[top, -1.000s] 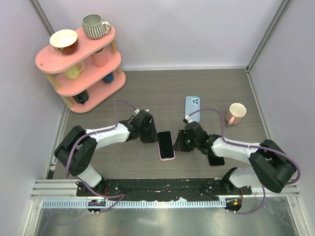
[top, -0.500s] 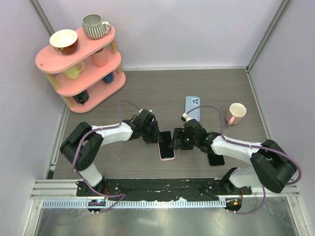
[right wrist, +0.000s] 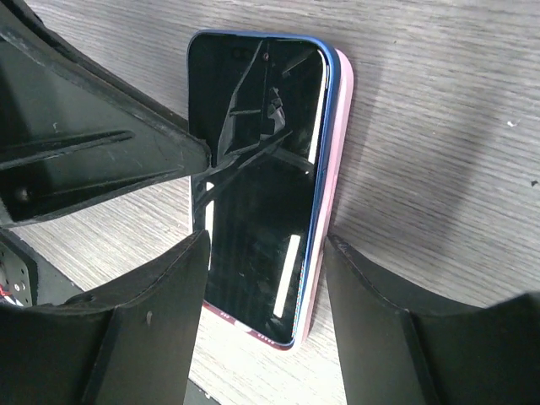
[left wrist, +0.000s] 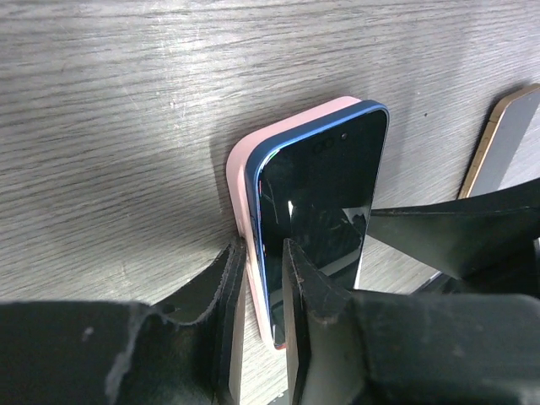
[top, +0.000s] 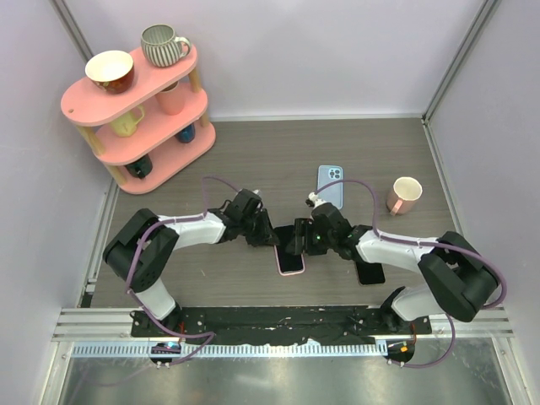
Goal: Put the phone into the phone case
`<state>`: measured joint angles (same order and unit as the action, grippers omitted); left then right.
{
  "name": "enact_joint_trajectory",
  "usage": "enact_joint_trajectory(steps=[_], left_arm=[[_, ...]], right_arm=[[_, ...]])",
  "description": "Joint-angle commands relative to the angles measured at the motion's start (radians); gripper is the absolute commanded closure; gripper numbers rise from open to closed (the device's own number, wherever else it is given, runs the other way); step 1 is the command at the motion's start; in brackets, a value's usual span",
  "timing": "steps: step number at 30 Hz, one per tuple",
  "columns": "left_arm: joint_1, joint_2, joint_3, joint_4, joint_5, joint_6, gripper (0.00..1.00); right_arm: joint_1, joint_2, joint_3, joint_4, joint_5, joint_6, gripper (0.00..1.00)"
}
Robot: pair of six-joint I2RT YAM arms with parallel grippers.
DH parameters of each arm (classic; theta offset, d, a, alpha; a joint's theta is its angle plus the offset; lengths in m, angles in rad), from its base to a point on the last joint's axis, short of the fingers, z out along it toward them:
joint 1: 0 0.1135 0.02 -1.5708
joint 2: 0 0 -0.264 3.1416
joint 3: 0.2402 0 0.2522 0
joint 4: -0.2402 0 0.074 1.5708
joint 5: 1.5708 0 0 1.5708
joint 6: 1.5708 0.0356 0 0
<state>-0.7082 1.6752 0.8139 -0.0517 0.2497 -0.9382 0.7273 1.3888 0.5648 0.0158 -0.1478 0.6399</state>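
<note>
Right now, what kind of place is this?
Probably a robot test booth, not a home: plain walls box in a small table, a metal rail carries the arms, and a pink shelf holds mugs like props.

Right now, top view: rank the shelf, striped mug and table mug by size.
Shelf, largest by far.
Striped mug and table mug look alike; the striped one sits nearer the camera.

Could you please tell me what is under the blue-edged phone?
A pink phone case: its rim shows beside the blue-edged black-screened phone. Its inside is covered by the phone.
</note>
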Motion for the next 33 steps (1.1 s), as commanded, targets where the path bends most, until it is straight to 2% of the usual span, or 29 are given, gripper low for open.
enact_joint_trajectory(steps=[1, 7, 12, 14, 19, 24, 30, 33], left_arm=[[-0.007, 0.018, -0.056, 0.042, 0.088, -0.056, 0.83], [0.006, 0.037, -0.082, 0.072, 0.114, -0.068, 0.85], [0.006, 0.037, -0.139, 0.173, 0.155, -0.123, 0.85], [0.006, 0.040, -0.159, 0.228, 0.175, -0.149, 0.85], [0.006, 0.038, -0.167, 0.251, 0.183, -0.155, 0.86], [0.004, 0.044, -0.191, 0.306, 0.209, -0.191, 0.87], [0.006, 0.054, -0.219, 0.418, 0.252, -0.241, 0.88], [0.006, 0.046, -0.216, 0.420, 0.249, -0.238, 0.88]], right_arm=[[0.006, 0.024, 0.027, 0.075, 0.001, 0.029, 0.38], [-0.031, 0.026, 0.052, 0.093, -0.059, 0.029, 0.38], [-0.086, -0.028, -0.002, 0.265, -0.226, 0.119, 0.37], [-0.097, -0.031, -0.029, 0.337, -0.259, 0.159, 0.38], [-0.100, -0.019, -0.055, 0.400, -0.320, 0.187, 0.38], [-0.120, -0.011, -0.100, 0.555, -0.394, 0.257, 0.39], [-0.132, 0.015, -0.106, 0.616, -0.434, 0.293, 0.39], [-0.134, 0.018, -0.097, 0.570, -0.408, 0.279, 0.39]])
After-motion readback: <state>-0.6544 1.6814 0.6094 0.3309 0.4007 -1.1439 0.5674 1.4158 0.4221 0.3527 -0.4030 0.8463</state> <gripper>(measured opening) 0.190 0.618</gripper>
